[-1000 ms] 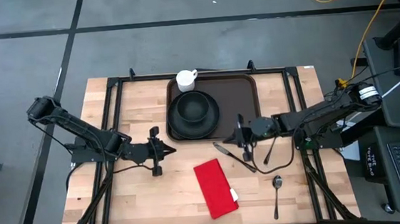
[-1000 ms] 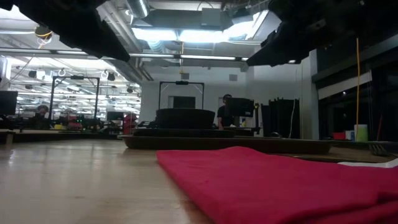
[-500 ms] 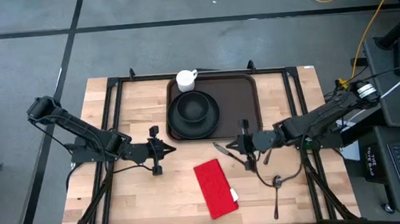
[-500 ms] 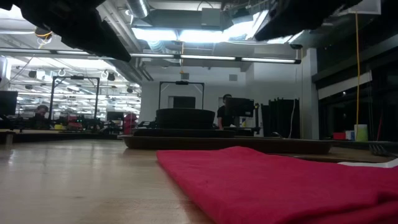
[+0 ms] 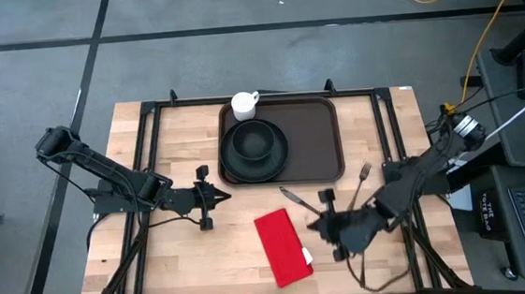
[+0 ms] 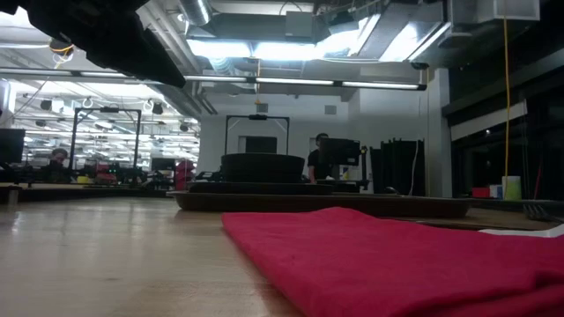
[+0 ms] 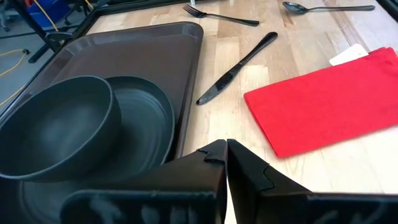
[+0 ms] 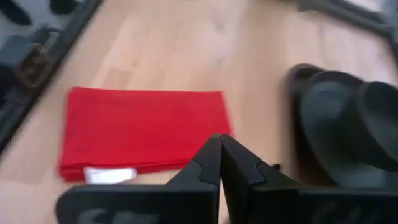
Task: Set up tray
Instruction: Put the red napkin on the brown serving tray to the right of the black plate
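Observation:
The dark brown tray (image 5: 309,139) (image 7: 155,56) lies at the table's far middle. Its left half carries a round black plate (image 5: 236,168) with a black bowl (image 5: 254,140) (image 7: 56,124) on it. A red napkin (image 5: 283,247) (image 8: 143,127) (image 6: 397,255) lies flat near the near edge. My right gripper (image 5: 313,227) (image 8: 219,142) is shut and hovers just right of the napkin, pointing left. My left gripper (image 5: 225,197) (image 7: 225,148) is shut and waits left of the tray's near-left corner.
A white mug (image 5: 243,104) stands at the tray's far-left corner. A knife (image 5: 295,201) (image 7: 239,62) and a fork (image 5: 359,184) (image 7: 221,15) lie on the wood to the right of the napkin. A spoon (image 7: 323,7) lies nearer the table's near edge, hidden under my right arm in the high view.
My right gripper has moved from beside the tray's near-right corner toward the table's near edge, still moving at the napkin's right side, and its arm has swung round with it. It now covers the spoon in the high view. Nothing on the table has shifted.

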`<state>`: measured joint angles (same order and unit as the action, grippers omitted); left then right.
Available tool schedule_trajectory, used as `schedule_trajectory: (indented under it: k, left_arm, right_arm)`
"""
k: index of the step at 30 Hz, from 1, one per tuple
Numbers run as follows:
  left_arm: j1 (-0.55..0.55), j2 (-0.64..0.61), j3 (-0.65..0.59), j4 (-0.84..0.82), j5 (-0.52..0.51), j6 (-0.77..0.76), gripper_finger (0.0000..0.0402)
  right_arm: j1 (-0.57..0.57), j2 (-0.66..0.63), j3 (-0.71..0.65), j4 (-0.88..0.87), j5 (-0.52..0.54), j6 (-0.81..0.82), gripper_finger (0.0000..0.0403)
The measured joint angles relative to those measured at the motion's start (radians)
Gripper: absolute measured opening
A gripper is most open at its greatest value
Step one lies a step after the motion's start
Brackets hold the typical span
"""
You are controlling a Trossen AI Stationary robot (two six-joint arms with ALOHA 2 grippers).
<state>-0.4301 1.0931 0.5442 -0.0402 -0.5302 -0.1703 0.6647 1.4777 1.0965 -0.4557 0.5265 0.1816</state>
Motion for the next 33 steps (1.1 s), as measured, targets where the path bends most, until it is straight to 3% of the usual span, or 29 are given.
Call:
schedule_trajectory:
  k: [12,21,33]
  left_arm:
    - [0.000,0.000,0.000,0.015,0.037,0.000,0.0003]
    - [0.000,0.000,0.000,0.015,0.064,0.000,0.0002]
    - [0.000,0.000,0.000,0.019,0.054,0.000,0.0004]
  right_arm:
    - [0.120,0.296,0.295,-0.230,-0.005,0.022,0.0028]
    - [0.196,0.334,0.303,-0.245,-0.056,0.027,0.0075]
    - [0.237,0.334,0.285,-0.232,-0.029,-0.003,0.0166]
